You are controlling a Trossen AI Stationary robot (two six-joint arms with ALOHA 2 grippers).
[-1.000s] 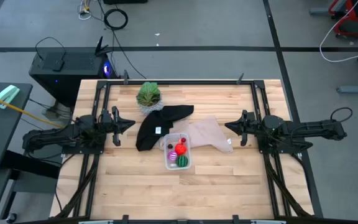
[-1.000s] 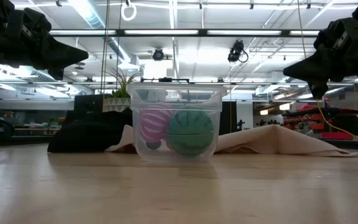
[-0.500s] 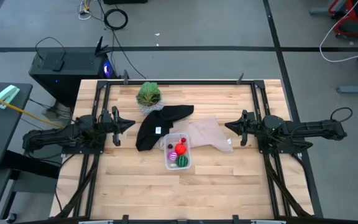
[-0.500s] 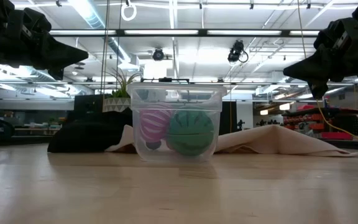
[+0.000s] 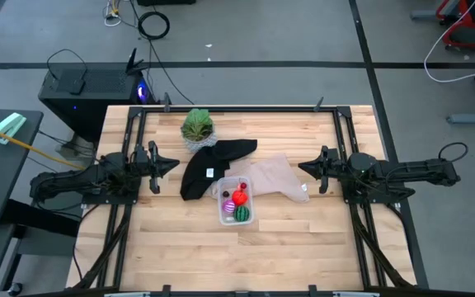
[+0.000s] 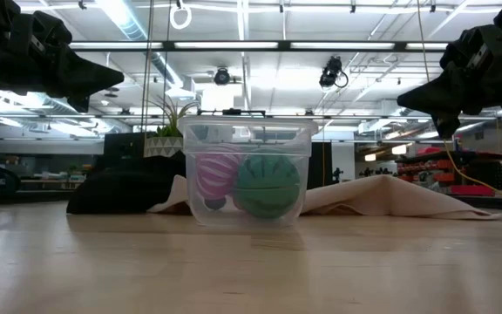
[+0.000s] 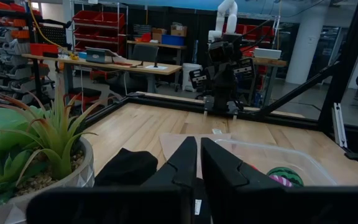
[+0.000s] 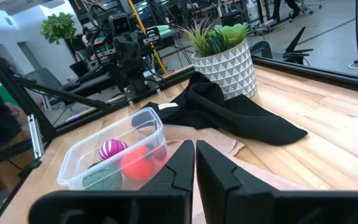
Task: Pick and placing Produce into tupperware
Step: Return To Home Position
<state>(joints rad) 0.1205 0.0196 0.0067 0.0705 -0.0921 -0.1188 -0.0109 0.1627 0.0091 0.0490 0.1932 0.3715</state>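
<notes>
The produce is contained in the tupperware at table centre.
Left gripper and right gripper are held closed and empty; its long axis is laid front-to-back, bare wood in front.

clear glossy plastic tupperware, matt black cloth, soft beige cloth, smooth wood-plank table

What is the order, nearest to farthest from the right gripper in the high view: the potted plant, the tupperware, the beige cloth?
Measured from the right gripper:
1. beige cloth, just beside the fingertips, toward the middle.
2. tupperware, past the cloth, lower in the picture.
3. potted plant, farthest, toward the picture's upper left.
</notes>
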